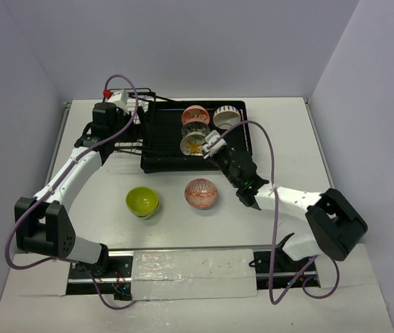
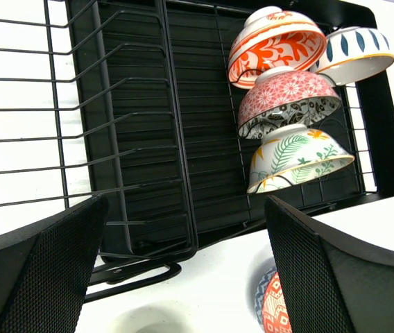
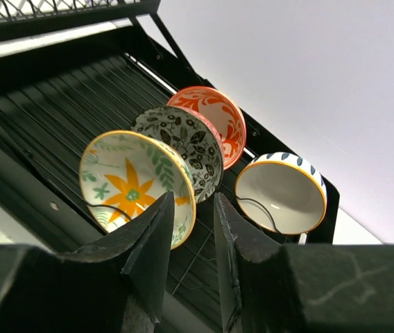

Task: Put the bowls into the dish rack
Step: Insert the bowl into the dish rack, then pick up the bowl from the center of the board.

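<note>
Bowls for loading: four stand on edge in the dish rack point(image 1: 159, 139) at the 12 o'clock side of the tabletop point(image 1: 287, 132), three in a row and one at their 3 o'clock. Two more sit on the tabletop, a green bowl point(image 1: 142, 201) and a red patterned bowl point(image 1: 201, 193), side by side but apart. Right claw point(image 1: 213, 144) hovers at the near rim of the rack, just beside the flower bowl point(image 3: 131, 184); its jaws are parted by a narrow gap with nothing between them. Left claw point(image 2: 184, 208) is spread wide and empty at the rack's 9 o'clock end. Key relation: the red patterned bowl lies near, at 6 o'clock from the right claw, so the right arm is judged the closer one. The green bowl lies at about 7 o'clock, farther off. Both are round, so no long axis governs the approach.
</note>
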Tool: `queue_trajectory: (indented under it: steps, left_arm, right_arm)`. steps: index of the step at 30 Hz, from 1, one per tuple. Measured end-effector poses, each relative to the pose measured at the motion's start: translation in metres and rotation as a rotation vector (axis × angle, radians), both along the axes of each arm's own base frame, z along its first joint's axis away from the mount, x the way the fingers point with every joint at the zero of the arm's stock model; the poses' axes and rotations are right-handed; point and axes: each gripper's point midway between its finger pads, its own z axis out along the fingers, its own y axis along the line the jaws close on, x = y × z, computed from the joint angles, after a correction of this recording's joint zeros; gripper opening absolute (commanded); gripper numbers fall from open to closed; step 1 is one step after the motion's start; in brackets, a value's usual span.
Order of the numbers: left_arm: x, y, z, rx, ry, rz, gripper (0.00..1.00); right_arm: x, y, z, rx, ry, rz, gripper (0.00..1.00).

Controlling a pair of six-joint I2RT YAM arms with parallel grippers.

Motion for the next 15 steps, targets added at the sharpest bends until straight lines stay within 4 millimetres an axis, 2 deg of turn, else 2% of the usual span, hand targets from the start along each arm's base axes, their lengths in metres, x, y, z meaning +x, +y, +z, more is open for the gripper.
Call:
queue_trajectory:
  steps: [4,10,12,15]
  left_arm:
    - [0.001,0.000,0.007,-0.006,-0.005,0.002,0.99]
    - [0.003,-0.002,0.020,-0.021,-0.015,0.008,0.99]
    - [0.004,-0.002,0.023,-0.029,-0.014,0.011,0.99]
    - [0.003,-0.003,0.026,-0.042,-0.005,0.011,0.99]
  right_arm:
    - [-0.007,-0.004,0.008,0.036,0.028,0.001,0.37]
    - [-0.021,-0.011,-0.006,0.095,0.185,-0.027,0.35]
    - [-0.027,-0.014,0.003,0.152,0.253,-0.057,0.33]
    - [-0.039,-0.011,0.039,0.281,0.336,-0.090,0.34]
